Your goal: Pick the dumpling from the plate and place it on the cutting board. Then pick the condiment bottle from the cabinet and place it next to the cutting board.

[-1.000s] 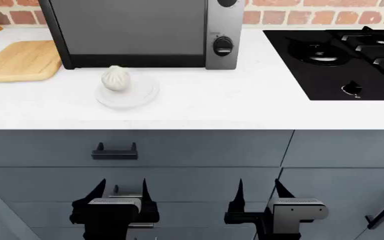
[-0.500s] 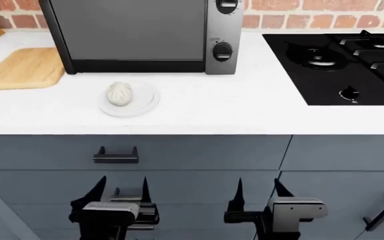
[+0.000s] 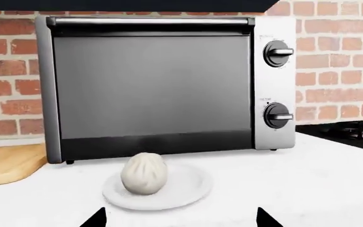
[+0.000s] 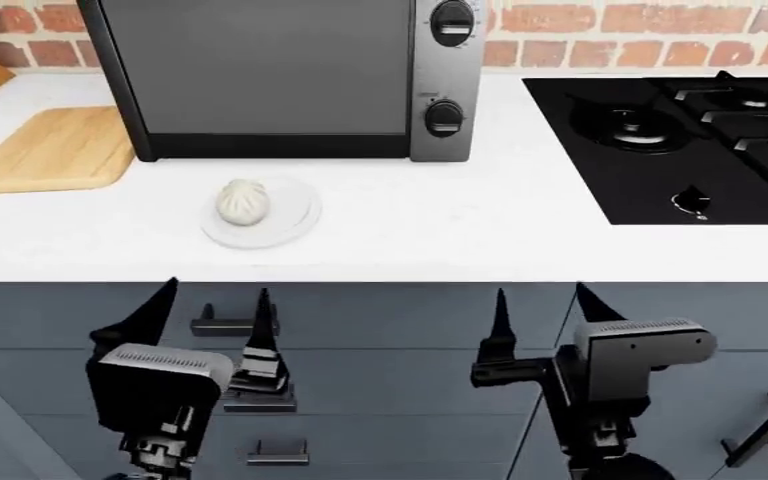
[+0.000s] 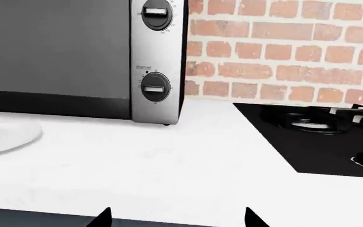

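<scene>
Raised since a second ago, both arms: left gripper (image 4: 211, 310) and right gripper (image 4: 539, 305) spread wide (empty), dumpling (image 4: 243, 201) at twelve o'clock, untouched on plate (image 4: 293, 221).

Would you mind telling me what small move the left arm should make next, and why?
Probably reach the left gripper forward and up over the counter edge toward the dumpling. The dumpling sits untouched on the plate, the jaws are open and empty, and this gripper hangs just short of the counter edge, almost straight in front of it.
</scene>
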Tool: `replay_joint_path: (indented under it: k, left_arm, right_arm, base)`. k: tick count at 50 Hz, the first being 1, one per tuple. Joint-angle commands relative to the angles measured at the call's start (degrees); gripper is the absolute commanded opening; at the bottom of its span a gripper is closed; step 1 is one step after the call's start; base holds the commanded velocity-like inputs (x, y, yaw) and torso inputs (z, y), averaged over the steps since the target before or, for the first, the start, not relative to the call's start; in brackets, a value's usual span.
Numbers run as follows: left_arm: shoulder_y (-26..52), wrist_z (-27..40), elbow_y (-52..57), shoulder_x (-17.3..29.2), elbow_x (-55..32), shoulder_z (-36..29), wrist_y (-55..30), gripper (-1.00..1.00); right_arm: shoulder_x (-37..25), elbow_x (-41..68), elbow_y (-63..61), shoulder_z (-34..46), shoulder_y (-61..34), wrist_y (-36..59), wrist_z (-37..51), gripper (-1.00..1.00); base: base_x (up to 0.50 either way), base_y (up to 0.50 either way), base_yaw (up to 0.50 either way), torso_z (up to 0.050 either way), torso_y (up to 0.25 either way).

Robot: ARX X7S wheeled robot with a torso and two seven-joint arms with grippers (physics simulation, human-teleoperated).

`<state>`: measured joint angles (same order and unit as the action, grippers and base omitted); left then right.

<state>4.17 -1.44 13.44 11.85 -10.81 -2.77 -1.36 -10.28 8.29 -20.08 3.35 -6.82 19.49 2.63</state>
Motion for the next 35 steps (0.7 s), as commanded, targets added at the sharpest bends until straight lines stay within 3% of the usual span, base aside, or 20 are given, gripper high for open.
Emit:
replay_joint_path:
  k: [1,10,24,35]
  left_arm:
    - [6.68,-4.56,9.71,6.73,-9.02,2.03,-11.5,1.0]
    - [13.15,-6.47,10.95,10.59,-16.52,4.6,-19.68,1.0]
    - [14.49,-5.72,12.27,11.89,-17.98,5.27,-22.06,1.0]
    - [15.0,-4.74,12.46,12.0,-19.55,5.53,-24.26,1.0]
  right_arm:
    - [-5.39,4.36,-11.52,-0.92,-9.64,16.02,-2.39,1.0]
    - [-6.34,10.96,-13.52,-4.51,-17.49,27.68,-3.86,1.0]
    - [-6.81,12.43,-15.38,-3.94,-19.79,31.22,-3.44,1.0]
    - [-6.73,12.78,-15.22,-3.2,-20.39,31.83,-3.16,1.0]
  base:
    - [0.0,0.0,0.0,0.05,0.0]
    - [0.0,0.04,0.0,0.05,0.0]
    - [0.0,0.5,0.0,0.048,0.0]
    - [0.0,0.5,0.0,0.029,0.0]
